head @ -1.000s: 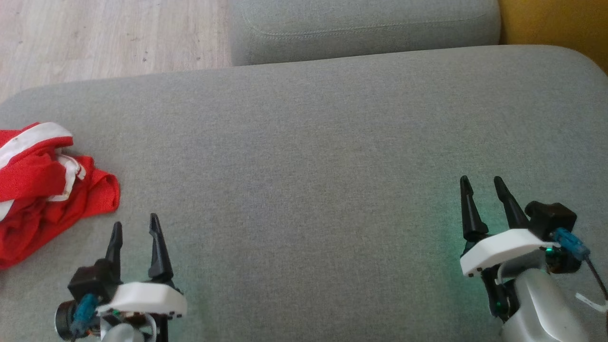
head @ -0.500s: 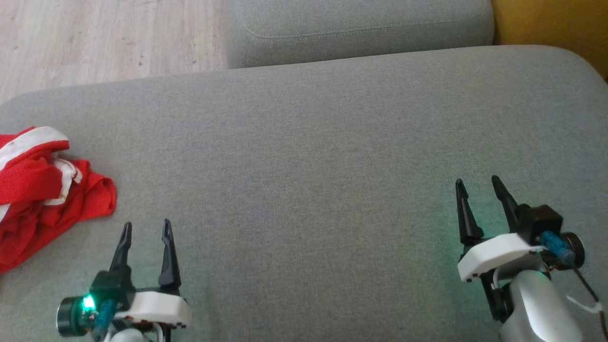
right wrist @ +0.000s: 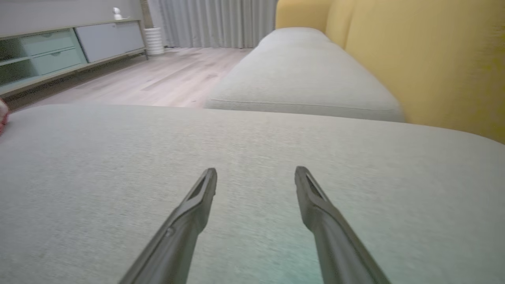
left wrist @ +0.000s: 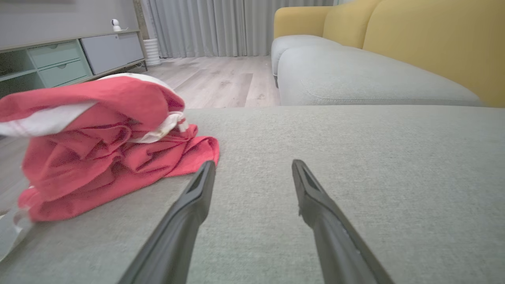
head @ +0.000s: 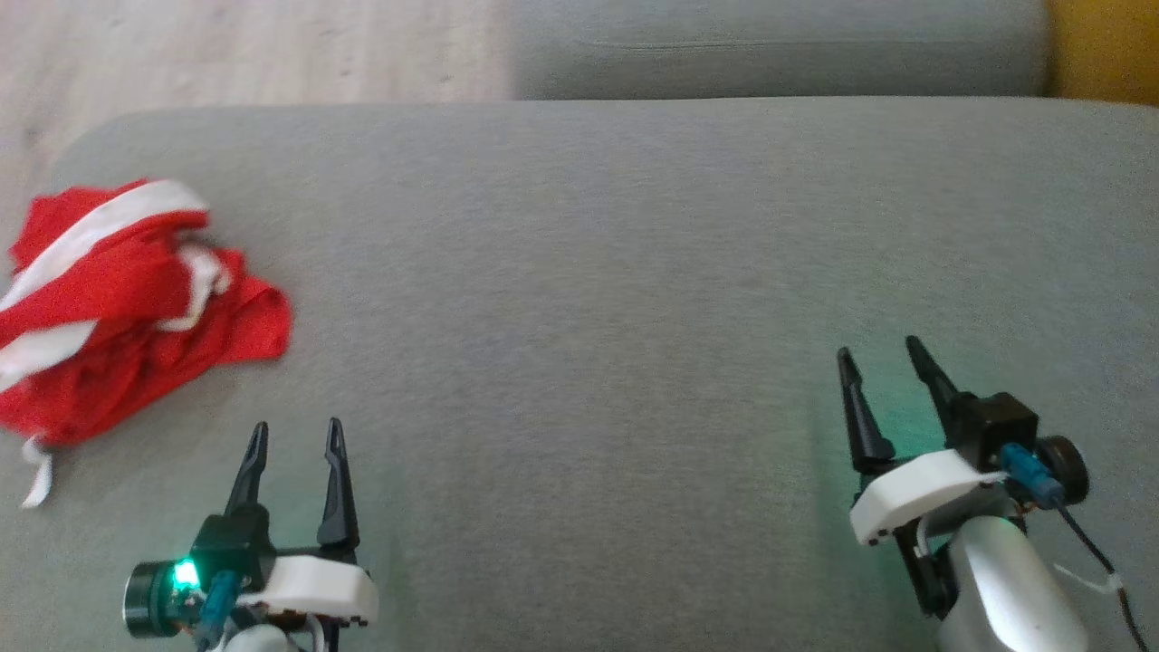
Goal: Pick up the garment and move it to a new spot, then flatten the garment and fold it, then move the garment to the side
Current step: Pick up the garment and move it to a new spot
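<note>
Change of view: Over the last second my head camera swung toward the robot's left and the whole picture slid. The garment [head: 127,308] came more fully into frame, with a loose white tie at its near edge.
Garment itself: I judged that it had not moved. Its red folds and white bands read as they had before.
Arms: Both had shifted only slightly against the cushion, and the left wrist had rolled so that a green lamp showed.
Meaning for the task: Nothing had been picked up yet. The turn faced the robot toward the heap, so I took this as the approach to the first grasp.
Garment position: It lay bunched at the left end of the grey seat cushion [head: 589,272], near the rounded corner, with the wooden floor [head: 253,45] beyond.
Left gripper [head: 298,424]: The jaws stood fully spread with nothing between them, low over bare cushion.
Garment relative to the left fingers [left wrist: 193,201]: The near red hem lay just ahead of the outer fingertip, toward the robot's left. In the head view it was near but not touching. The bulk sat off to that side and none of it lay between the fingers.
Right gripper [head: 878,346]: The jaws were equally wide and empty, well apart from the garment across the cushion.
Next move, as judged: The left arm needed to travel forward and to its own left so that the fingers straddled a fold.
</note>
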Available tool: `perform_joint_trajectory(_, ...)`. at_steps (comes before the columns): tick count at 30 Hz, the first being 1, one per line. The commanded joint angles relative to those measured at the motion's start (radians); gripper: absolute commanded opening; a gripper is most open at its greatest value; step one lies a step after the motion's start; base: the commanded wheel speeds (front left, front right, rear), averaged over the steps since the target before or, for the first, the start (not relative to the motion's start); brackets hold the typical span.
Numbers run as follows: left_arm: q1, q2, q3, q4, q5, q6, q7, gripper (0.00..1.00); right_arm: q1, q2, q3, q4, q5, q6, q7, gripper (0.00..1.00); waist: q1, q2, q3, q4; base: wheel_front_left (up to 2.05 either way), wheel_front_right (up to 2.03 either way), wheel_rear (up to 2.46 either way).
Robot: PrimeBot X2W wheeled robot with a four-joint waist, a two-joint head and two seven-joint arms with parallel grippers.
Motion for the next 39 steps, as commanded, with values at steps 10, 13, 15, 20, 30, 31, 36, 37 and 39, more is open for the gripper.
perform_joint_trajectory(10, 0.007, 0.0, 0.045, -0.016, -0.038, 0.006, -0.012, 1.0, -0.027, 0.008, 0.152, -0.018, 0.06, -0.001, -0.014, 1.0, 0.0, 0.0, 0.008, 0.294, 0.0, 0.0, 0.0)
perform_joint_trajectory(13, 0.019, 0.0, 0.06, -0.005, -0.042, 0.004, -0.012, 1.0, -0.027, 0.01, 0.178, -0.008, 0.074, -0.001, -0.014, 1.0, 0.0, 0.0, 0.005, 0.337, 0.0, 0.0, 0.0)
perform_joint_trajectory(15, 0.024, 0.0, 0.071, 0.002, -0.043, 0.005, -0.012, 1.0, -0.027, 0.01, 0.191, -0.003, 0.082, -0.001, -0.014, 1.0, 0.0, 0.0, 0.004, 0.354, 0.0, 0.0, 0.0)
perform_joint_trajectory(20, 0.012, 0.0, 0.084, 0.006, -0.051, -0.005, -0.012, 1.0, -0.024, 0.009, 0.205, 0.0, 0.09, -0.001, -0.014, 1.0, 0.0, 0.0, 0.02, 0.361, 0.0, 0.0, 0.0)
perform_joint_trajectory(30, -0.167, 0.032, 0.092, -0.049, -0.049, -0.059, -0.012, 1.0, -0.028, -0.021, 0.193, -0.027, 0.091, -0.001, -0.014, 1.0, 0.0, 0.0, 0.092, 0.338, 0.0, 0.0, 0.0)
perform_joint_trajectory(31, -0.205, 0.051, 0.095, -0.042, -0.046, -0.066, -0.012, 1.0, -0.029, -0.022, 0.194, -0.032, 0.091, -0.001, -0.014, 1.0, 0.0, 0.0, 0.102, 0.334, 0.0, 0.0, 0.0)
perform_joint_trajectory(36, -0.407, 0.164, 0.076, 0.067, -0.023, -0.099, -0.005, 1.0, -0.046, -0.03, 0.215, -0.054, 0.092, -0.001, -0.014, 1.0, 0.0, 0.0, 0.153, 0.3, 0.0, 0.0, 0.0)
perform_joint_trajectory(37, -0.444, 0.184, 0.069, 0.092, -0.021, -0.104, 0.004, 1.0, -0.052, -0.034, 0.22, -0.059, 0.092, -0.001, -0.014, 1.0, 0.0, 0.0, 0.163, 0.291, 0.0, 0.0, 0.0)
perform_joint_trajectory(39, -0.512, 0.217, 0.058, 0.139, -0.021, -0.111, 0.024, 1.0, -0.062, -0.042, 0.228, -0.066, 0.095, -0.001, -0.014, 1.0, 0.0, 0.0, 0.184, 0.271, 0.0, 0.0, 0.0)
